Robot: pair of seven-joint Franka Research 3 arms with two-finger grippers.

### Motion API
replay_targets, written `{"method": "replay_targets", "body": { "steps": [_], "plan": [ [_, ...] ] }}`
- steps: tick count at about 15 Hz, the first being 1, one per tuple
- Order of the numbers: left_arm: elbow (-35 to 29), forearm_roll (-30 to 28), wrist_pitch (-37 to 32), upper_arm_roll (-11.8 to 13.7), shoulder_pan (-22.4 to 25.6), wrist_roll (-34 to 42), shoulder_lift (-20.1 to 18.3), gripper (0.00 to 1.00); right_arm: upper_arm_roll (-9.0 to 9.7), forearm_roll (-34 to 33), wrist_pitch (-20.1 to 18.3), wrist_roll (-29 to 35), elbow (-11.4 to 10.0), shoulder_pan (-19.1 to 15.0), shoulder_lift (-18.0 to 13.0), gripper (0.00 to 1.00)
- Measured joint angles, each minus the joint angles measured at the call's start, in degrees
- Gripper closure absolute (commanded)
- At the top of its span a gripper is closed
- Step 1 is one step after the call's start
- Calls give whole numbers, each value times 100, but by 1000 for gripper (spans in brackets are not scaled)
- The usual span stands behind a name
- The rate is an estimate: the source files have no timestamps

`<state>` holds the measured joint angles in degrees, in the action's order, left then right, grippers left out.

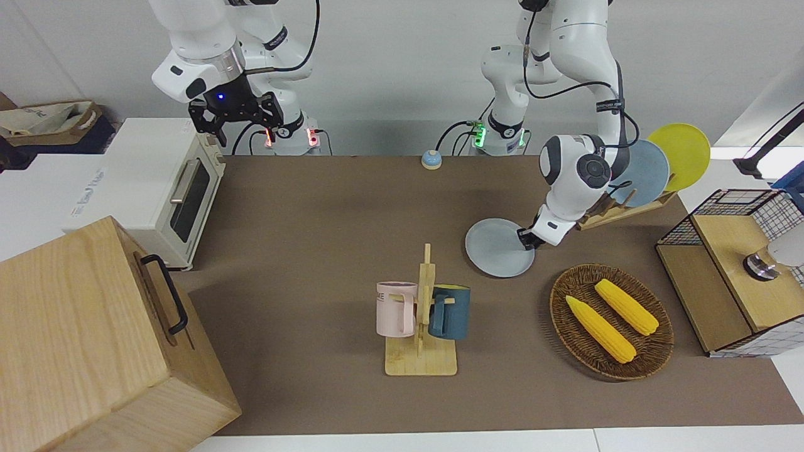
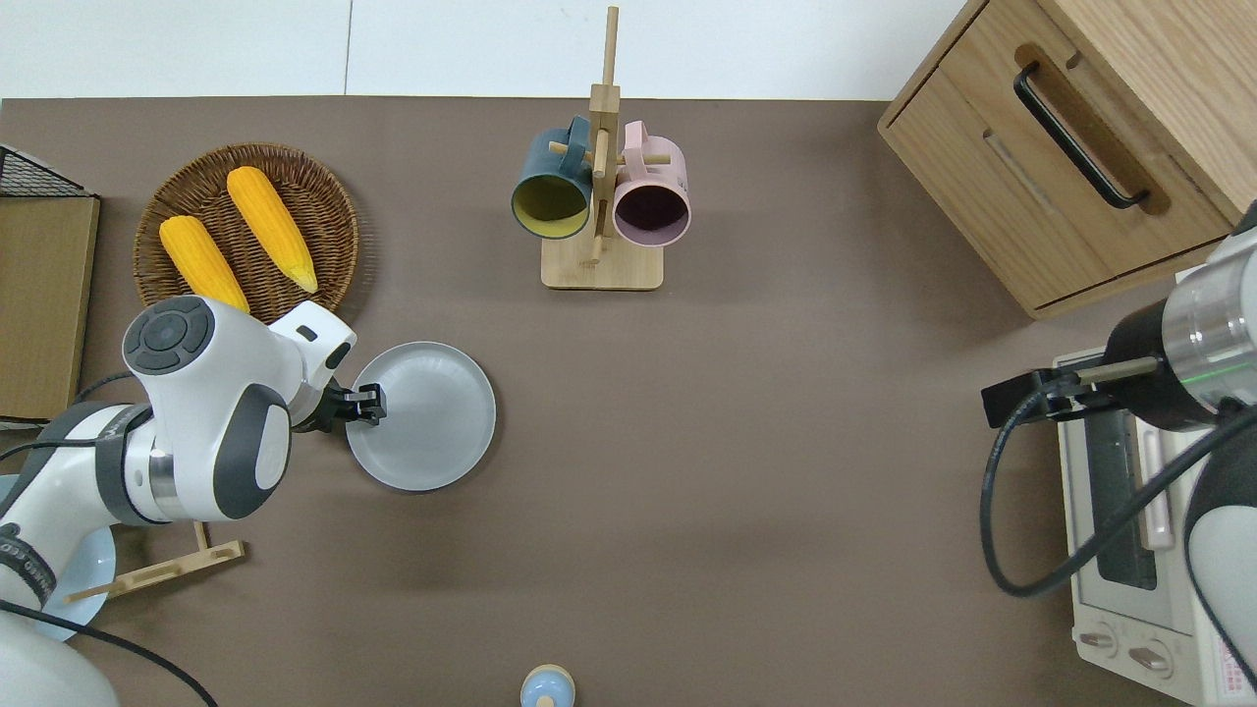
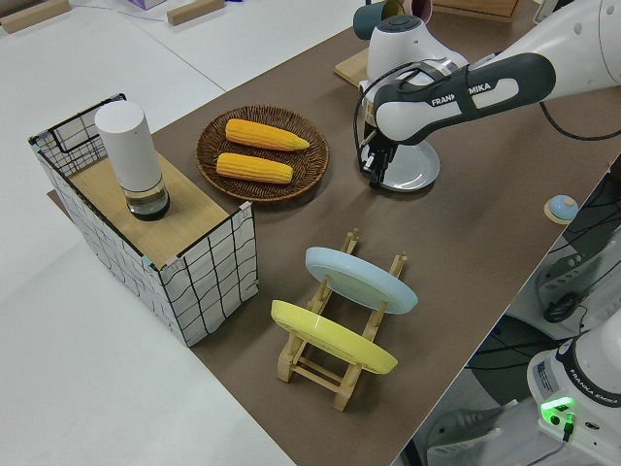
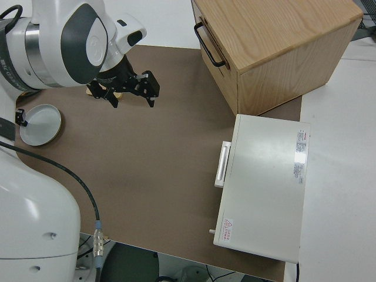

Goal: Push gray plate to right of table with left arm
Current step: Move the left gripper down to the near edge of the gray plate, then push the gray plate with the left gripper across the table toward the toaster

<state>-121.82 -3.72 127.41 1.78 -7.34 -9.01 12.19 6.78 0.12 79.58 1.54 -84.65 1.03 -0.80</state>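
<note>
Front view: the left arm [image 1: 581, 169] reaches down to the gray plate [image 1: 496, 248], which lies flat on the table [image 1: 314, 213] between the wicker basket [image 1: 612, 323] of corn and the mug rack [image 1: 422, 320]; the left gripper [image 1: 523, 237] meets the plate's rim at the edge toward the left arm's end of the table. Its fingers are closing and nearly together. The right arm is parked, its gripper [image 1: 235, 119] spread apart

Overhead view: the left gripper [image 2: 369, 404] sits over the plate's [image 2: 427, 417] rim, nearer to the robots than the basket [image 2: 324, 206]

Left side view: the gripper [image 3: 376, 175] touches the plate [image 3: 412, 175] low at its edge
</note>
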Motion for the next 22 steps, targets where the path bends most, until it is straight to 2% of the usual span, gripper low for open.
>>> {"method": "replay_targets", "body": {
  "steps": [9, 14, 18, 22],
  "plan": [
    [-31, -26, -25, -31, -2, 1, -75, 1000, 0, 0, 0, 0, 0, 0, 0, 17],
    [-4, -26, -17, -97, -143, -333, -56, 1000, 0, 0, 0, 0, 0, 0, 0, 17],
    [28, -23, -7, -427, -239, -1000, -18, 1000, 0, 0, 0, 0, 0, 0, 0, 17],
    [240, -23, -2, -533, -887, -2115, 136, 1000, 0, 0, 0, 0, 0, 0, 0, 17]
  ]
}}
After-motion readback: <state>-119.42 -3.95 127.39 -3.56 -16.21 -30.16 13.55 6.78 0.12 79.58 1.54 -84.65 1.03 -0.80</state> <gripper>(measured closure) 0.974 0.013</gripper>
